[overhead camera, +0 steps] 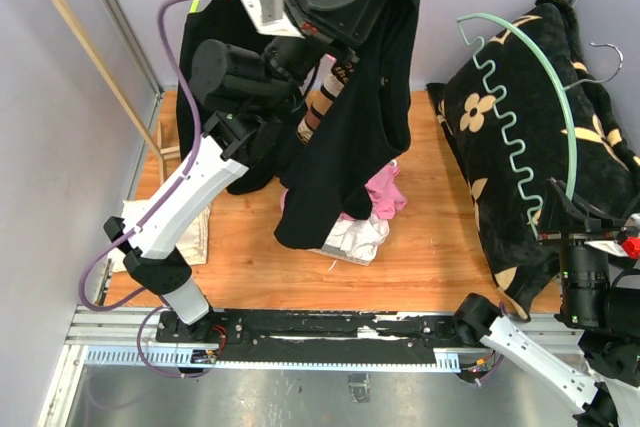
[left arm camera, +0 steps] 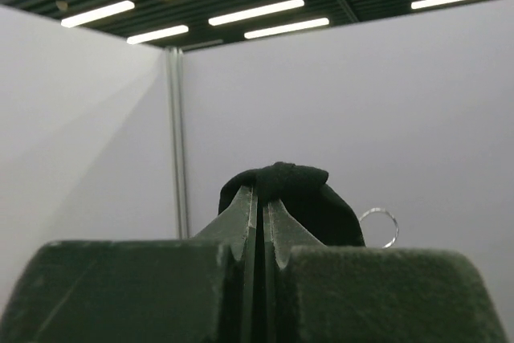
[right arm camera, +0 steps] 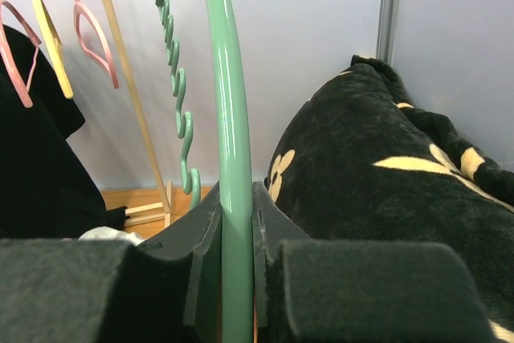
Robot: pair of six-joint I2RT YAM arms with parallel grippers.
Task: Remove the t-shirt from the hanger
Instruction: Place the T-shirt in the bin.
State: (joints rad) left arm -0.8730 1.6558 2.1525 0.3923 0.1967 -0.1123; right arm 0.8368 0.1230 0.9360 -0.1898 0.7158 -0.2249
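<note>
**Left gripper (left arm camera: 259, 198) clamped on the t-shirt (overhead camera: 360, 117), right gripper (right arm camera: 237, 198) on the hanger (right arm camera: 229, 78)**

Left gripper's jaws are pressed together with a fold of black cloth pinched between them. In its wrist view the cloth bunches over the fingertips. From above, that arm is raised in the upper middle of the frame. The t-shirt hangs from the grip in one long drape toward the table (overhead camera: 430, 247). Its lower edge ends over a pile of clothes (overhead camera: 365, 232), pink and white, and I cannot tell whether it touches them.

The right gripper, at the lower right of the overhead frame, is closed tight on the green hanger, whose bar runs straight up between the jaws. The hanger is held up in front of a dark flowered cloth (overhead camera: 500, 97) at the right, well apart from the t-shirt. It looks bare, though with that cloth behind it I cannot be sure nothing is caught on it.

The t-shirt is probably light, soft and limp. It will likely fold, swing and snag rather than slide. One pinch should carry it, best at the collar or a shoulder seam, where the cloth is doubled. The hanger looks stiff and smooth and may twist in a grip, so the straight bar seems the safest hold.
</note>
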